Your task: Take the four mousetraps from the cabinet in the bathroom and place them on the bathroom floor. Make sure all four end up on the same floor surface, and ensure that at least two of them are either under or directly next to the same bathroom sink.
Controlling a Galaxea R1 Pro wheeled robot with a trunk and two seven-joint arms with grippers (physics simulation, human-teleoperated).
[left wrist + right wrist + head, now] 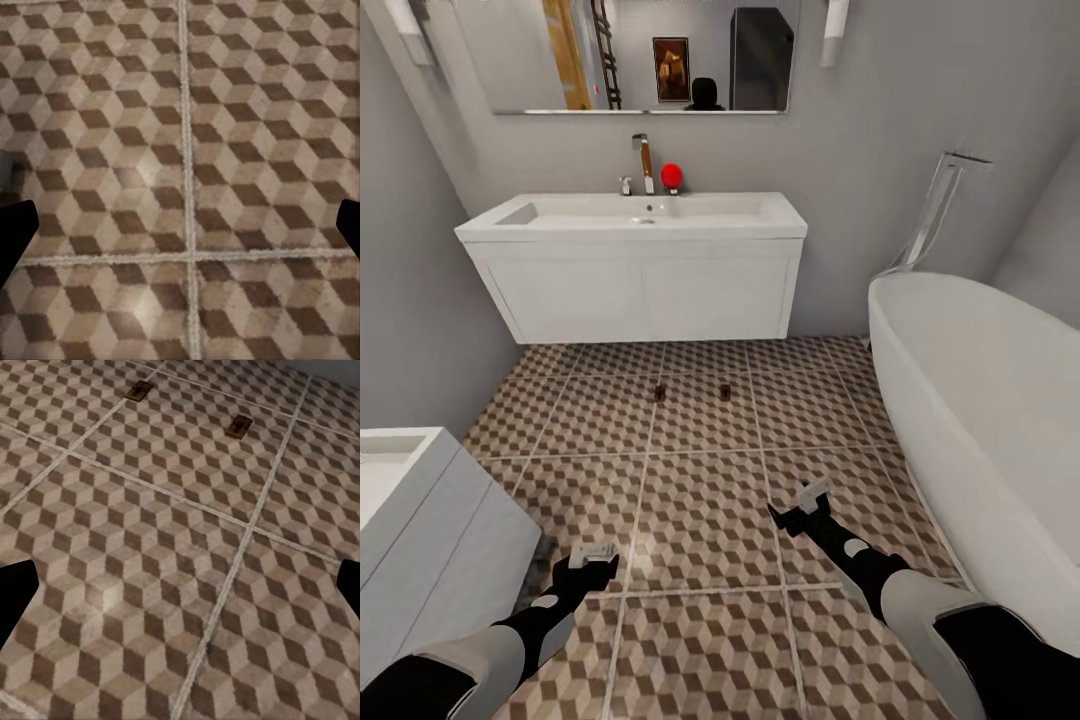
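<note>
Two mousetraps lie on the cube-patterned bathroom floor [700, 500] just in front of the sink's white vanity, one [659, 392] to the left of the other [725, 392]. The right wrist view also catches both mousetraps [139, 391] [240, 427], some way ahead of the fingers. The white sink [635, 215] with its chrome faucet [644, 160] hangs on the back wall. My left gripper [592, 556] [180, 232] hovers open over bare tiles, holding nothing. My right gripper [812, 497] [180, 592] is open and empty too, well short of the traps. The cabinet is in view.
A white bathtub [1000, 420] fills the right side. A white boxy fixture [430, 530] stands at the lower left, close to my left arm. A red object [672, 176] sits on the sink by the faucet. A mirror [650, 55] hangs above.
</note>
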